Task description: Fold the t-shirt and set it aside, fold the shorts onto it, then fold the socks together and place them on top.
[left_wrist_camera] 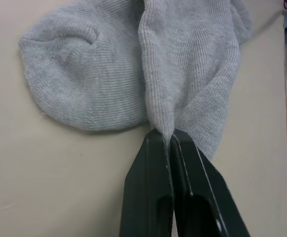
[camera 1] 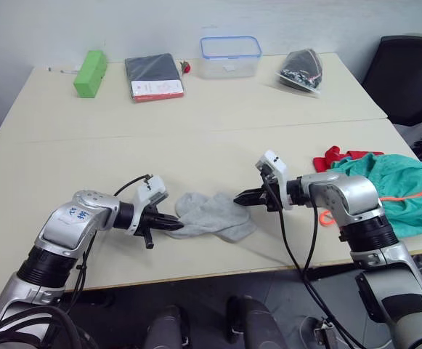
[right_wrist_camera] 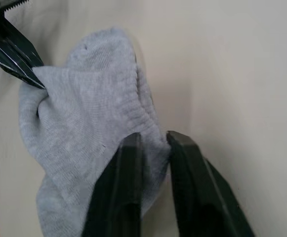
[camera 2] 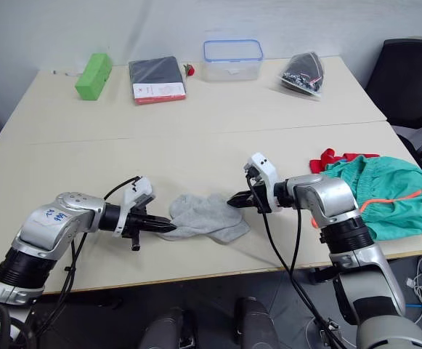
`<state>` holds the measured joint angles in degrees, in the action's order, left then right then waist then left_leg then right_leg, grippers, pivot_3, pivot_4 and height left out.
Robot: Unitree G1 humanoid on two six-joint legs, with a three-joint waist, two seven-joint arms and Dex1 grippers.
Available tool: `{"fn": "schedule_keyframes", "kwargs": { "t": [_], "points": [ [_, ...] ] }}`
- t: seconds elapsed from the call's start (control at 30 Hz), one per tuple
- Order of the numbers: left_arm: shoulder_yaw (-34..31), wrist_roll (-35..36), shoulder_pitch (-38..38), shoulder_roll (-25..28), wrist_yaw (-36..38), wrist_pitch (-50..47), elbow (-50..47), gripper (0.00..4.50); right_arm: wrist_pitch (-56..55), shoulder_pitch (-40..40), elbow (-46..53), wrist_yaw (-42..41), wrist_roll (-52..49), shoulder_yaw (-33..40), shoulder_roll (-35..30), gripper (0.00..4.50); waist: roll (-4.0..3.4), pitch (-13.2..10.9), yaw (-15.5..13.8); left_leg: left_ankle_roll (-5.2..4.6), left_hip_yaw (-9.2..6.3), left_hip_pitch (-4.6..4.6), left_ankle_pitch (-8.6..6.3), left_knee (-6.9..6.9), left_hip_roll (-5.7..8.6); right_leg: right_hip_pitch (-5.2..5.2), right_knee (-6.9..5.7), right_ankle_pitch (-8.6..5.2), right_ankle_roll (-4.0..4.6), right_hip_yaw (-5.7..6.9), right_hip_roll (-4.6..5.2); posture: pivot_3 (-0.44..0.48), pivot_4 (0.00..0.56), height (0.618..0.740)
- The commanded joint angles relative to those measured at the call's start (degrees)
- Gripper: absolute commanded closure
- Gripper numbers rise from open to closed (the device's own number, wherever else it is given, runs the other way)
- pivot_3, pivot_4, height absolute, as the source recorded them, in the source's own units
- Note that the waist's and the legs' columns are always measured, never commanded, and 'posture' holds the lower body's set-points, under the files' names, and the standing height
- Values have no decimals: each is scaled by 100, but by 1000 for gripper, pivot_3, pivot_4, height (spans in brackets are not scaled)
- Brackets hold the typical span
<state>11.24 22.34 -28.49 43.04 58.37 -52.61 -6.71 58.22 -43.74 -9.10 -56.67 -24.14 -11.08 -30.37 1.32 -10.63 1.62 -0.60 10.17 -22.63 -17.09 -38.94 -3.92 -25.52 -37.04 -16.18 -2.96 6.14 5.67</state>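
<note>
The light grey socks point(camera 1: 214, 217) lie in a heap on the beige table point(camera 1: 196, 145), between my two grippers. My left gripper point(camera 1: 173, 224) is shut on a fold of one sock point(left_wrist_camera: 183, 74) at the heap's left edge. From the right, my right gripper point(camera 1: 238, 197) pinches the cuff edge of the socks point(right_wrist_camera: 84, 113) between its fingers. The teal-green shorts point(camera 1: 392, 182), with an orange drawstring point(camera 1: 407, 195), sit at the table's right edge. The red t-shirt point(camera 1: 338, 156) peeks out from under them.
Along the far edge stand a green box point(camera 1: 90, 73), a black flat pack point(camera 1: 154, 76), a clear tub with a blue lid point(camera 1: 229, 57) and a plastic bag of dark items point(camera 1: 303, 70). A black chair point(camera 1: 410, 73) stands beyond the right corner.
</note>
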Motion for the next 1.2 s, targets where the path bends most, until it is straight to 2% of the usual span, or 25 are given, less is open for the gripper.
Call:
{"fn": "schedule_keyframes", "kwargs": {
  "t": [0.03, 0.37, 0.53, 0.67, 0.87, 1.07, 1.2],
  "points": [
    [-123, 124, 57, 75, 17, -40, -310, 4500, 28, -48, 266, -42, -163, 176, -37, 4441, 0, 0, 0, 0, 0, 0, 0, 0, 0, 0, 0, 0, 0, 0, 0, 0, 150, 740],
    [-328, 430, -66, 481, 269, -119, -798, 4500, 423, 90, 1114, -41, -666, 639, -308, 4441, 0, 0, -1, 2, -2, -4, -1, 2, -3, -3, 4, 0, 0, 0, 3, 0, 150, 740],
    [-186, 309, -499, 823, 757, 362, -621, 4500, 970, 380, 1888, 167, -1166, 1125, -495, 4441, 0, 0, -13, 2, -5, -10, -1, 2, -1, -4, 9, 0, 0, 3, 5, 0, 150, 740],
    [355, -341, -1257, 708, 1148, 1320, 338, 4500, 1385, 895, 2689, 488, -1575, 1518, -551, 4441, 0, 0, -66, -2, -15, -17, -3, 2, 6, -4, 15, 0, 0, 16, 2, 0, 150, 740],
    [1164, -1343, -2209, 83, 1767, 2892, 2181, 4500, 1583, 1432, 3373, 1486, -1746, 1940, -95, 4441, 0, 0, -65, -8, -12, -31, -5, -2, 9, -15, 15, 1, -2, 19, -11, 0, 150, 740],
    [1506, -1945, -2903, -581, 2313, 4027, 3744, 4500, 1547, 2205, 4078, 2342, -1672, 1962, 227, 4441, 0, 0, -92, -9, -12, -65, -3, -9, 19, -41, 10, 1, -2, 32, -19, 0, 150, 740],
    [1490, -2267, -3185, -915, 2315, 4670, 4545, 4500, 1348, 2679, 4355, 2579, -1568, 1801, 111, 4441, 0, 0, -119, -20, -9, -65, -5, -13, 20, -41, 14, 5, -8, 44, -17, 0, 150, 740]
  ]
}}
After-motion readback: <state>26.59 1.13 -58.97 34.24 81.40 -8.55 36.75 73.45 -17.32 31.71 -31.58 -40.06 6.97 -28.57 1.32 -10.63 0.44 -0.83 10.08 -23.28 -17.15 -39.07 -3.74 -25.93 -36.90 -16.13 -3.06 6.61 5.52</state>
